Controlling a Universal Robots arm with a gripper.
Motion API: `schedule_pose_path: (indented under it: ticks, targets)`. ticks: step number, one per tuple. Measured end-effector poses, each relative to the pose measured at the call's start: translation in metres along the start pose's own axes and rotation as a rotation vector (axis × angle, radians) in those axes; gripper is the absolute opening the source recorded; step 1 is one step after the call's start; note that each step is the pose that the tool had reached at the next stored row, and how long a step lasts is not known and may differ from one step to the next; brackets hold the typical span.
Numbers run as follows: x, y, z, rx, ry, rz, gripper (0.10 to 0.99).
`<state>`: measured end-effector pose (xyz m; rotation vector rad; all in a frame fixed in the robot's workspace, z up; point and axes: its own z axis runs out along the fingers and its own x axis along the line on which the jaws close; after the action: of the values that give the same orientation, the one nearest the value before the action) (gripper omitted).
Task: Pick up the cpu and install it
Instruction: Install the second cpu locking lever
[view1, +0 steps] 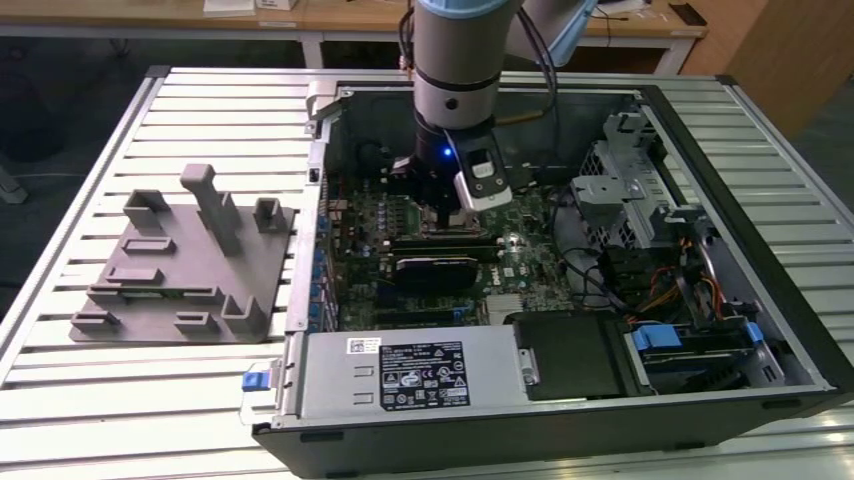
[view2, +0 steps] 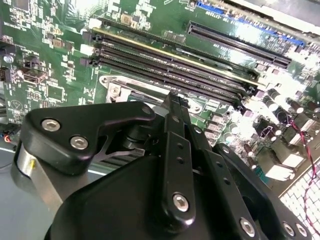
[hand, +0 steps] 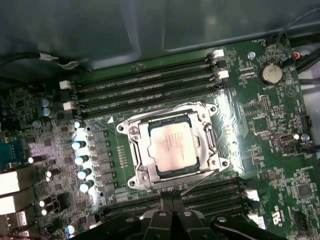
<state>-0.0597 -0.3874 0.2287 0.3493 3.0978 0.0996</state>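
1. The cpu (hand: 172, 141) lies flat in its socket on the green motherboard (hand: 260, 125), silvery top up, framed by the metal socket bracket (hand: 134, 131). There is faint print on its lid, too small to make out.
2. The gripper (hand: 171, 202) hangs just above the board beside the socket, on the side of the nearer bank of memory slots (hand: 210, 192). Its black fingers are drawn together and nothing sits between them; it does not touch the cpu.
3. In the second wrist view the gripper's black linkages (view2: 175, 165) with their silver screws stand over the board, with long black memory slots (view2: 170, 62) and an expansion slot (view2: 235, 45) beyond.
4. A second bank of memory slots (hand: 145, 85) runs along the far side of the socket. A round coin cell (hand: 271, 74) sits near one corner of the board, and a row of silver-capped capacitors (hand: 80, 160) flanks the socket.
5. In the exterior view the arm (view1: 461, 60) reaches straight down into the open computer case (view1: 747, 130), a silver wrist camera (view1: 482, 187) on its side.
6. The grey power supply (view1: 334, 385) at the case's near edge carries a white sticker (view1: 363, 346) and a black label (view1: 424, 378) with white print.
7. A grey plastic fixture (view1: 187, 270) with upright posts stands on the slatted table (view1: 80, 400), at the exterior view's left of the case.
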Motion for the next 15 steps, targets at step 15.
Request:
schedule_pose_path:
  ticks: [15]
  targets:
    - [0.0037,-0.0236,0.0039,-0.103,0.0234,0.003,0.106]
